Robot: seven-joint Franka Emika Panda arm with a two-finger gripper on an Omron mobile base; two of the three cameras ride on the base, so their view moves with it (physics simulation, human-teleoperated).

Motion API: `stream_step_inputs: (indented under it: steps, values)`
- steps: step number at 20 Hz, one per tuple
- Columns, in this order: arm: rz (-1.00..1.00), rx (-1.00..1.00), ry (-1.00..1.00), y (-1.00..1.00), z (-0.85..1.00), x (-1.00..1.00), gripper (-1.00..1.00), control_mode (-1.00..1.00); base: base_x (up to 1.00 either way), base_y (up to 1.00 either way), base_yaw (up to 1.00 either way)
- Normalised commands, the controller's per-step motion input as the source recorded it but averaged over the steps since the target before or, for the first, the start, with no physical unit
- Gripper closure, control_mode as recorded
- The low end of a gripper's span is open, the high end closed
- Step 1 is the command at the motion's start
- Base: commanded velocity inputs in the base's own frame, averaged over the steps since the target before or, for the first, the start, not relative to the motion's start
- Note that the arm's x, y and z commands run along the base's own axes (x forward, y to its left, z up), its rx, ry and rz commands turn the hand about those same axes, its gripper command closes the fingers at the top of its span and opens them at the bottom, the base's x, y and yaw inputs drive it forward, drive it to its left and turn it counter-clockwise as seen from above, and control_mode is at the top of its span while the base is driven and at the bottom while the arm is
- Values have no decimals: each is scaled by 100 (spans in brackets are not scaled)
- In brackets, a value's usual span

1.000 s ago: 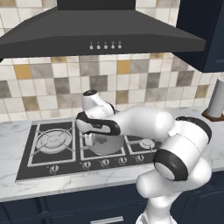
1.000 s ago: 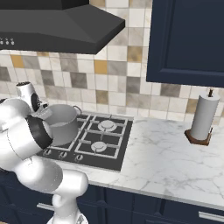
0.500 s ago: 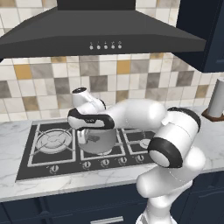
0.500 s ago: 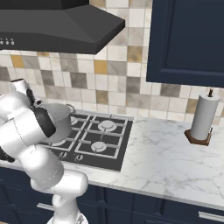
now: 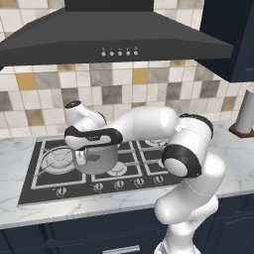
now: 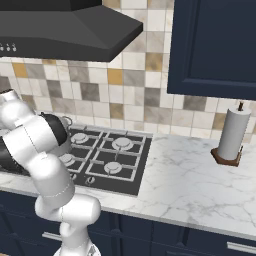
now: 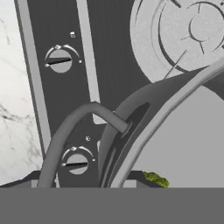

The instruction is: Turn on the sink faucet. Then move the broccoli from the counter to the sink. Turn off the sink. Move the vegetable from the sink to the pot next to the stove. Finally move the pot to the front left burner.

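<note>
End effector pinching the rim of the pot, which hangs directly beneath it, raised over the stove, beside the front left burner. Hand view: arched pot handle above two knobs; broccoli lies inside the pot; marble tabletop borders the stove.

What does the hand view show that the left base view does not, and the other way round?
The hand view adds the broccoli lying inside the pot, and the pointer marks on two stove knobs. The left base view adds the range hood, the tiled wall, the paper towel roll and the white arm reaching over the cooktop. Both share the pot, the large front left burner, the black stove and the marble counter.
</note>
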Motion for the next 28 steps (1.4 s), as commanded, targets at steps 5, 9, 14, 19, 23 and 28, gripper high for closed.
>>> stream_step_inputs:
  steps: [5, 9, 14, 19, 23, 28]
  values:
    - [17, 0, -3, 51, 0, 9, 100, -100, 0, 0, 0]
    - [17, -1, -6, 51, 0, 8, 100, -100, 0, 0, 0]
    - [16, -1, -4, 53, -6, 8, 100, -100, 0, 0, 0]
    - [13, 0, -5, 42, -11, 8, 100, -100, 0, 0, 0]
    - [12, 0, 0, 36, -10, 15, 100, -100, 0, 0, 0]
    - [13, 0, 0, 30, -4, 16, 100, -100, 0, 0, 0]
